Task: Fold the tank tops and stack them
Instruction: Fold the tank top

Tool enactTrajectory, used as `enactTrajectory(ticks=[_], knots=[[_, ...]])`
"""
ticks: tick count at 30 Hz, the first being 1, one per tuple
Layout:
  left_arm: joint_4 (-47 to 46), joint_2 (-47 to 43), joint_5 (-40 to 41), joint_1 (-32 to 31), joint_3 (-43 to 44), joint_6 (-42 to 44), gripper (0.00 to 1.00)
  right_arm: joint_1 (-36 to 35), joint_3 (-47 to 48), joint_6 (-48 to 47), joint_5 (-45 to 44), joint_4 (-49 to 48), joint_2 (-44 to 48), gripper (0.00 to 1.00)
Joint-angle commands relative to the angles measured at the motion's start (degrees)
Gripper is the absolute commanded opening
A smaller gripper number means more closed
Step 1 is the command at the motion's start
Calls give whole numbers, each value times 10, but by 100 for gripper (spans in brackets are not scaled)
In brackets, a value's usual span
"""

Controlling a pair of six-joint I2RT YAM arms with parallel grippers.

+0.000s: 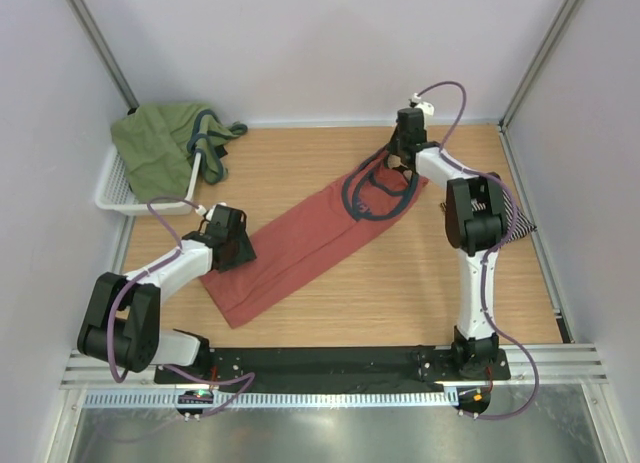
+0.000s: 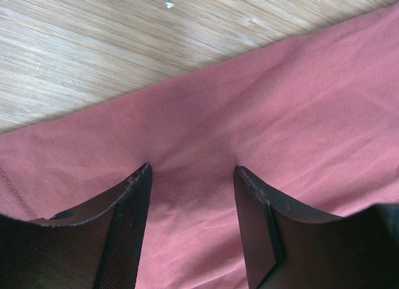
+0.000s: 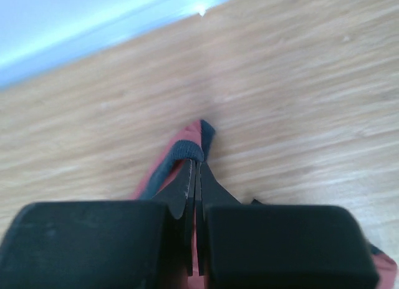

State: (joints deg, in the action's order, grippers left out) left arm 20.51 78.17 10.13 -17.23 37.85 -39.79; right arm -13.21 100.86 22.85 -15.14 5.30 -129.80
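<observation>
The salmon-red tank top [image 1: 300, 243] lies flat in a long diagonal band across the table, its dark teal neck and armhole trim at the far right end. My right gripper [image 1: 402, 155] is shut on a teal-edged shoulder strap [image 3: 184, 149] at that end; in the right wrist view the right gripper [image 3: 196, 163] pinches the strap just above the wood. My left gripper [image 1: 240, 249] is down on the hem end. It is open [image 2: 193, 171], with flat red cloth [image 2: 280, 102] between its fingers and nothing gripped. The striped tank top [image 1: 520, 229] lies folded beneath the right arm.
A white basket [image 1: 112, 191] stands at the back left with a green garment [image 1: 160, 143] heaped in it and spilling over the rim. Walls close the table on three sides. Bare wood [image 1: 400, 283] shows in front of the red top.
</observation>
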Motion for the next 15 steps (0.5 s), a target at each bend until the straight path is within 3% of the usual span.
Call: enactTrajectory(ticks=[1,8,15], knots=[[3,-8,20,-3,17,2,57,26,-43,83,89,-107,49,1],[12,13,20,-3,29,3,57,76,-63,146,179,-131,23,1],[13,17,22,-3,32,3,57,95,-67,189,204,-116,-5,7]])
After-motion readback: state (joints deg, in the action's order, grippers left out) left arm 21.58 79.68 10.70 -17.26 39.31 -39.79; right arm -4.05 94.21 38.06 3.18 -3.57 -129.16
